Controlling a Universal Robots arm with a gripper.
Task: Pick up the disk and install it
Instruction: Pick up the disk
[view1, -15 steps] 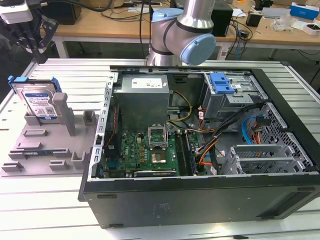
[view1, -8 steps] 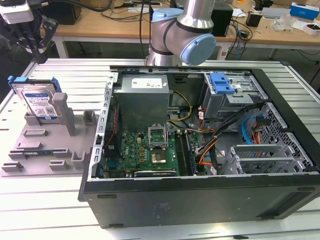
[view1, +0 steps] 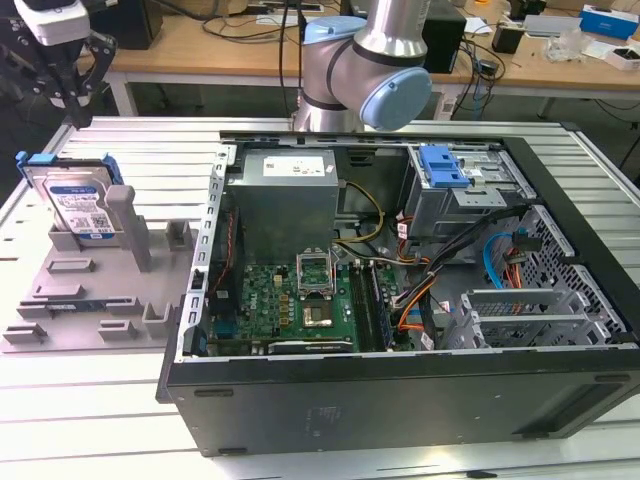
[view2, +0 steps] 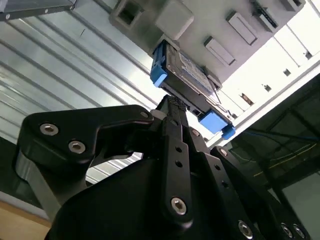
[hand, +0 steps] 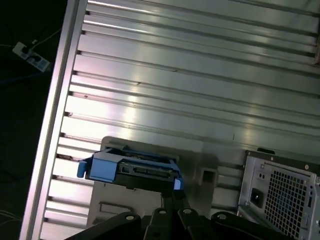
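Claw (view1: 74, 108): clenched, grasping nothing, poised above disk's top edge.
Disk (view1: 80, 200): upright in grey holder (view1: 125, 285) on desk (view1: 100, 400), exterior view's left, beside open computer case (view1: 400, 385).

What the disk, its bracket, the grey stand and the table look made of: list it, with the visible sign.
Disk: likely metal casing, silvery sheen, paper-like label.
Bracket: bright blue plastic, moulded look.
Grey stand: probably matt plastic, possibly printed.
Table: seemingly aluminium, brushed slats with reflections.
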